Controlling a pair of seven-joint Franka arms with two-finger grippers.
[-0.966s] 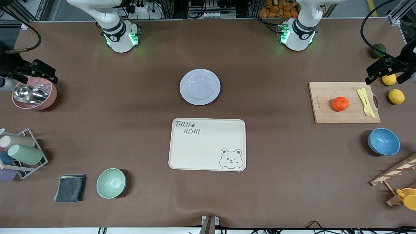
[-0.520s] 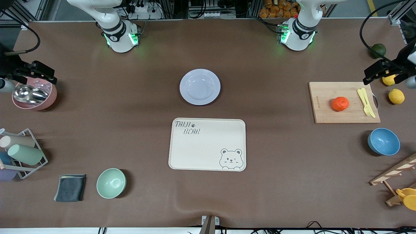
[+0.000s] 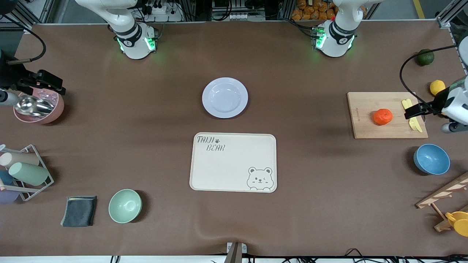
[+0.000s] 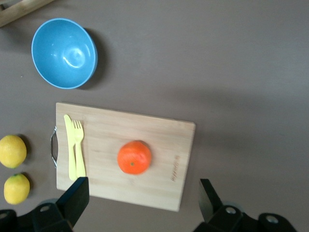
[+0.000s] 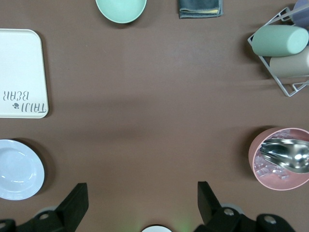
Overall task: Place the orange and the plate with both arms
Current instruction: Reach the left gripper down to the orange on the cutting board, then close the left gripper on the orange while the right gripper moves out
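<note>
cutting board (image 3: 387, 115): pale wood | plate (image 3: 225, 97): glossy | scoop (image 3: 32, 105): shiny metal

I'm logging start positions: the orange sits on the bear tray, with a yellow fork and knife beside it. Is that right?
Not quite. The orange sits on the wooden cutting board toward the left arm's end of the table, not on the bear tray, which holds nothing. The yellow fork and knife do lie beside it on that board. The front view and left wrist view show this.
</note>
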